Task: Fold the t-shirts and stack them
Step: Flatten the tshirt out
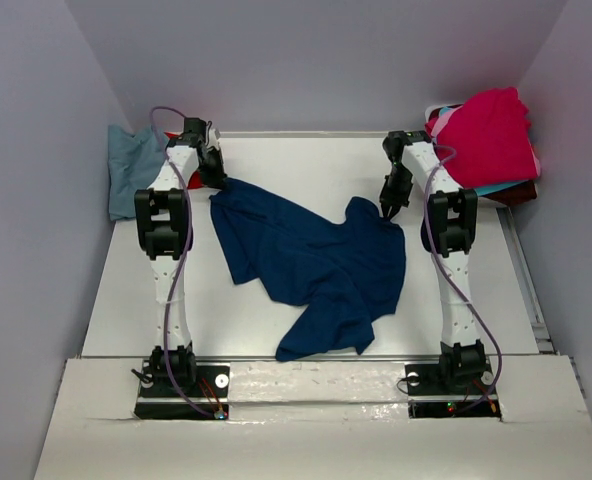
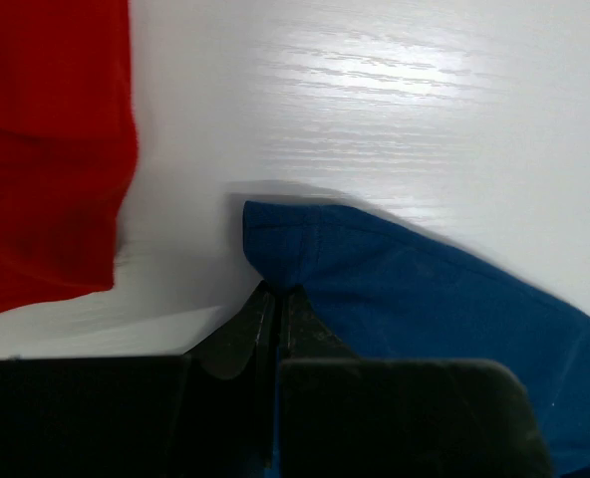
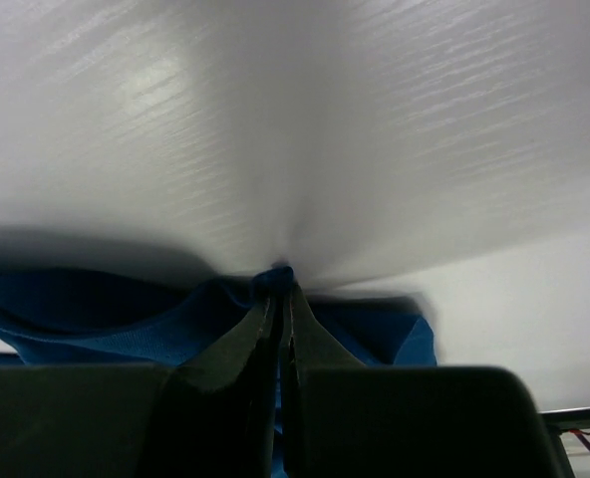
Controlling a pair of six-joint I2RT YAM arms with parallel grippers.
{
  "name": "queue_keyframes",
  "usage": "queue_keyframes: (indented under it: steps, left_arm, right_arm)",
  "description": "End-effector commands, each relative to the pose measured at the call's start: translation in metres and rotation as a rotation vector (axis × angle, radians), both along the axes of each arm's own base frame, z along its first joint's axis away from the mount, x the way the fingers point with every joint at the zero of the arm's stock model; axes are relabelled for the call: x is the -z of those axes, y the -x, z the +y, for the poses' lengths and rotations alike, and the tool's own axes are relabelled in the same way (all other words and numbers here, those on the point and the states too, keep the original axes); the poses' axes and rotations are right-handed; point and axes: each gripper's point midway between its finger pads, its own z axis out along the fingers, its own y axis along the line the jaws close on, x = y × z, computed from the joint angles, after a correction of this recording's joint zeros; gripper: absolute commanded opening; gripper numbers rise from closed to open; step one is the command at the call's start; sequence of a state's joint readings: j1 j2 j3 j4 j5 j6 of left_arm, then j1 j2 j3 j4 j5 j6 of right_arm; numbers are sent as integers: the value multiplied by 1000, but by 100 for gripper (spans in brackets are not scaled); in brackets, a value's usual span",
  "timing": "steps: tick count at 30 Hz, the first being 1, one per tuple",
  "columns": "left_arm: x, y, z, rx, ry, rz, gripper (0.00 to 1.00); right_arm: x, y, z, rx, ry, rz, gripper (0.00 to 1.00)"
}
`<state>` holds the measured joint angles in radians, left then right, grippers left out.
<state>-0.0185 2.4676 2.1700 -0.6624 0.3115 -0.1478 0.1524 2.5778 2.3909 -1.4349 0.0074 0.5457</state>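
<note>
- A navy blue cloth t-shirt (image 1: 316,265) lies rumpled across the middle of the white, wood-grained worktop (image 1: 306,160). It is spread unevenly, with folds through its body and one lobe reaching toward the near edge between the two arm bases.
- The left end effector (image 1: 216,178) sits at the shirt's far-left corner. In the left wrist view its fingers are pressed together (image 2: 278,299), pinching a corner of the navy fabric (image 2: 425,299) that bunches up just ahead of the tips.
- The right end effector (image 1: 388,210) meets the shirt's far-right corner, beside a raised hump of cloth. In the right wrist view it is clamped (image 3: 280,299) on a small peak of navy fabric (image 3: 96,319), with the cloth sagging away on both sides below the pinch.
- A dusty blue-grey cloth t-shirt (image 1: 136,165) lies at the far-left edge of the worktop. It is just behind the left arm, against the side wall, and apart from the navy shirt.
- A heap of red and magenta cloth t-shirts (image 1: 488,135) sits at the far-right corner. A turquoise cloth layer (image 1: 491,188) and a dark maroon cloth edge (image 1: 521,193) show beneath its near side.
- In the left wrist view a red cloth (image 2: 46,149) fills the left of the frame. It lies on the worktop, with a strip of bare white surface between it and the pinched navy corner.
</note>
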Motion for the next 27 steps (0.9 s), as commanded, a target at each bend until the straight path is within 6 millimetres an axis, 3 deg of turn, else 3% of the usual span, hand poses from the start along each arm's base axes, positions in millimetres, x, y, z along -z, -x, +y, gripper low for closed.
queue_keyframes:
  steps: [1,6,14,21,27]
  left_arm:
    - [-46,-5,26,-64,-62,-78,6]
    - [-60,-4,41,-105,-109,-101,6]
    - [-62,12,66,-165,-157,-82,6]
    - [-65,14,65,-174,-153,-83,6]
    - [-75,9,66,-180,-152,-113,6]
  right_arm:
    - [30,-22,-2,-20,45,-58,7]
    - [30,-30,-4,-43,51,-89,7]
    - [24,-54,-8,-96,74,-165,7]
    - [25,-67,-14,-97,89,-212,7]
    - [1,-87,-18,-91,89,-309,7]
